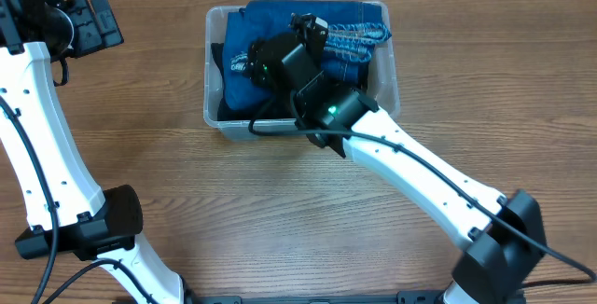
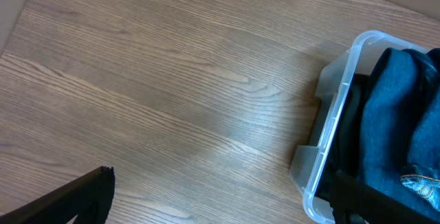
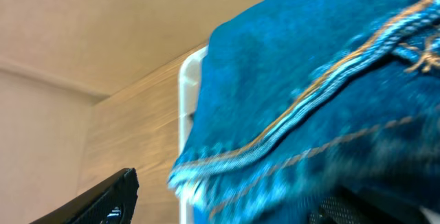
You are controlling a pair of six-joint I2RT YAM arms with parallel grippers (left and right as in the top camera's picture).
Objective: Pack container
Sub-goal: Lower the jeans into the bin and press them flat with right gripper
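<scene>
blue denim (image 3: 330, 80) close before right jaws, heaped inside clear container (image 1: 209, 71).

Blurry shot, mostly blue denim (image 3: 323, 100) with orange stitching filling the middle and right. Its hem hangs over the pale rim of the container (image 3: 187, 86) at left. Past that is wooden tabletop (image 3: 130, 128) and a tan wall (image 3: 103, 25). One of the fingers (image 3: 103, 200) pokes in bottom left, and the dark patch bottom right is maybe the other.
</scene>
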